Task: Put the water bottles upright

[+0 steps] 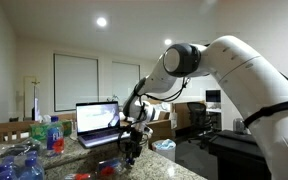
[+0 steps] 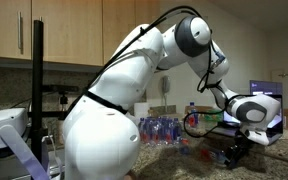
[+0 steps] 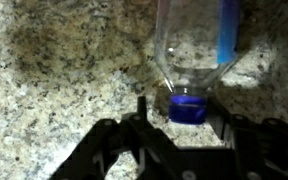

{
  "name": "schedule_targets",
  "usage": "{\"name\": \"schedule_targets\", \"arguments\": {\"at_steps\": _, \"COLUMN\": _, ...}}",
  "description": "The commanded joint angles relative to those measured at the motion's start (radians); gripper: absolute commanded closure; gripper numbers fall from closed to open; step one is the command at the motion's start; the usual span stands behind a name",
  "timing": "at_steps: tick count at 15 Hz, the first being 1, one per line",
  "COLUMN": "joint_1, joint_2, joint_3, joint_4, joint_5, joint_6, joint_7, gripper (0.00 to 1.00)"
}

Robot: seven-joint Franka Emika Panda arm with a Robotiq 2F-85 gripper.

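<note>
In the wrist view a clear water bottle with a blue cap and a blue label band rests on the speckled granite counter. Its cap points toward my gripper. The fingers stand apart on either side of the cap, with gaps showing, so the gripper is open around it. In both exterior views the gripper is low over the counter in front of the laptop. More bottles stand in a cluster, and some lie on the counter.
An open laptop sits on the counter just behind the gripper. A black stand rises at one side. Chairs and a bin stand beyond the counter.
</note>
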Motion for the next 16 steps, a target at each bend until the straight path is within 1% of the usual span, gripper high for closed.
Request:
{"name": "schedule_targets", "arguments": {"at_steps": 1, "joint_1": 0.027, "joint_2": -0.070, "joint_3": -0.009, "joint_4": -0.088, "joint_5": -0.076, "joint_6": 0.114, "joint_7": 0.043, "gripper": 0.66}}
{"name": "schedule_targets", "arguments": {"at_steps": 3, "joint_1": 0.030, "joint_2": -0.091, "joint_3": -0.001, "joint_4": -0.123, "joint_5": -0.103, "joint_6": 0.183, "joint_7": 0.029, "gripper": 0.78}}
{"name": "schedule_targets", "arguments": {"at_steps": 4, "joint_1": 0.029, "joint_2": -0.094, "joint_3": 0.002, "joint_4": -0.135, "joint_5": -0.111, "joint_6": 0.208, "joint_7": 0.028, "gripper": 0.86}}
{"name": "schedule_targets", "arguments": {"at_steps": 5, "joint_1": 0.029, "joint_2": -0.097, "joint_3": 0.005, "joint_4": -0.141, "joint_5": -0.119, "joint_6": 0.221, "joint_7": 0.027, "gripper": 0.89}}
{"name": "schedule_targets", "arguments": {"at_steps": 7, "joint_1": 0.022, "joint_2": -0.100, "joint_3": 0.014, "joint_4": -0.155, "joint_5": -0.118, "joint_6": 0.250, "joint_7": 0.011, "gripper": 0.86}}
{"name": "schedule_targets", "arguments": {"at_steps": 9, "joint_1": 0.014, "joint_2": -0.107, "joint_3": 0.023, "joint_4": -0.169, "joint_5": -0.108, "joint_6": 0.276, "joint_7": -0.008, "gripper": 0.95}}
{"name": "schedule_targets", "arguments": {"at_steps": 11, "joint_1": 0.010, "joint_2": -0.125, "joint_3": 0.032, "joint_4": -0.190, "joint_5": -0.099, "joint_6": 0.307, "joint_7": -0.027, "gripper": 0.98}}
{"name": "schedule_targets", "arguments": {"at_steps": 12, "joint_1": 0.007, "joint_2": -0.137, "joint_3": 0.039, "joint_4": -0.201, "joint_5": -0.093, "joint_6": 0.322, "joint_7": -0.043, "gripper": 0.93}}
{"name": "schedule_targets", "arguments": {"at_steps": 13, "joint_1": 0.000, "joint_2": -0.149, "joint_3": 0.051, "joint_4": -0.212, "joint_5": -0.082, "joint_6": 0.336, "joint_7": -0.072, "gripper": 0.94}}
{"name": "schedule_targets", "arguments": {"at_steps": 14, "joint_1": -0.005, "joint_2": -0.155, "joint_3": 0.060, "joint_4": -0.218, "joint_5": -0.076, "joint_6": 0.346, "joint_7": -0.092, "gripper": 0.92}}
{"name": "schedule_targets", "arguments": {"at_steps": 16, "joint_1": -0.019, "joint_2": -0.159, "joint_3": 0.077, "joint_4": -0.216, "joint_5": -0.058, "joint_6": 0.339, "joint_7": -0.135, "gripper": 0.91}}
